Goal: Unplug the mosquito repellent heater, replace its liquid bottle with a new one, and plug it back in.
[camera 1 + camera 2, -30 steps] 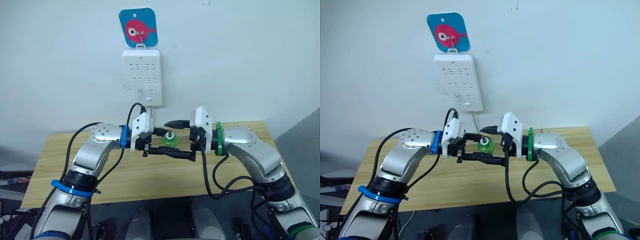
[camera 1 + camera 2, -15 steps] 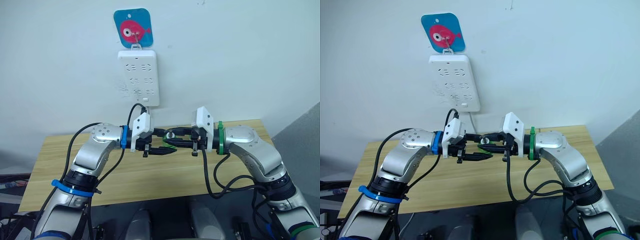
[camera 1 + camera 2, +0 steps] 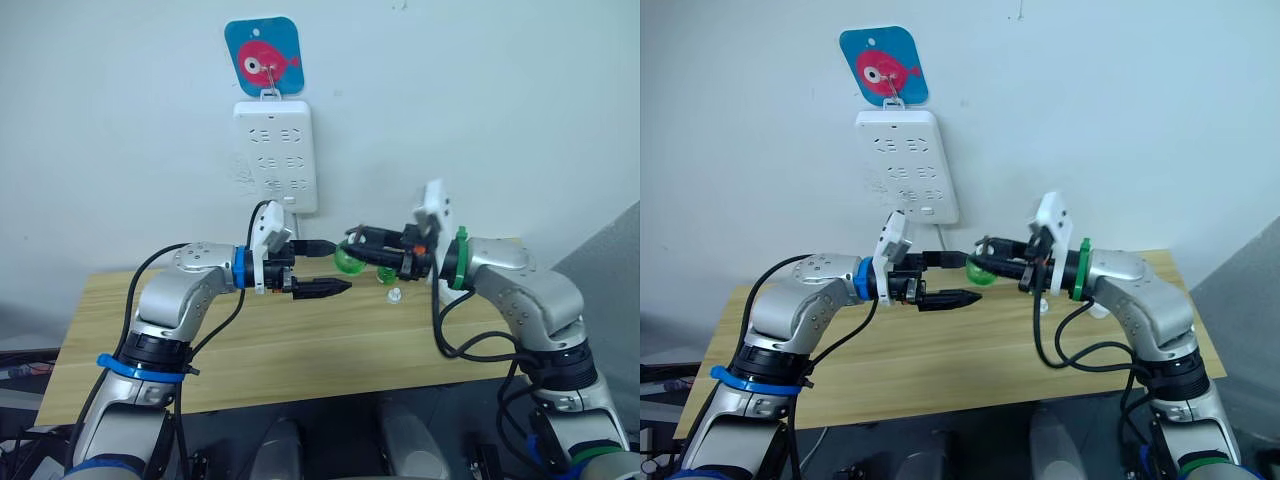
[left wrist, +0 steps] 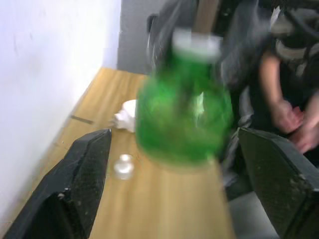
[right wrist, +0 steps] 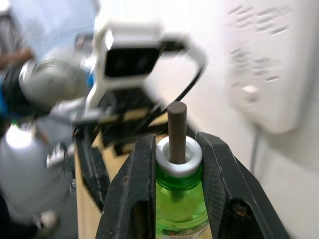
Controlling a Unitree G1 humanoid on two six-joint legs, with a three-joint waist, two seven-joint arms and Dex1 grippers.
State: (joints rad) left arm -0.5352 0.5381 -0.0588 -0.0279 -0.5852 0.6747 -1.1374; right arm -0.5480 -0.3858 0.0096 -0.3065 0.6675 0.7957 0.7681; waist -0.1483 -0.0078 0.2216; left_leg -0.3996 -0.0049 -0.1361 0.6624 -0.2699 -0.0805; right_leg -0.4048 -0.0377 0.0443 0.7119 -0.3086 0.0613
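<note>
Right now my right gripper (image 5: 172,164) has the green liquid bottle (image 3: 349,259) pinched at its neck, jaws closed on either side of the white collar, dark wick poking out beyond the fingertips. I see the bottle held in the air above the counter (image 3: 150,330), its long axis lying roughly upright, wick end pointing up. My left gripper (image 3: 325,268) sits just across from it, jaws spread wide with nothing between them, apart from the bottle. On the counter below the right arm there's a small clear cap (image 3: 394,295), and farther along, a white rounded piece (image 4: 127,114) that could be the mosquito repellent heater, though I can't tell for sure. Behind, the white power strip (image 3: 275,155) hangs on the wall under a fish hook plate (image 3: 263,60). Plenty of bare wood toward the near counter edge.
</note>
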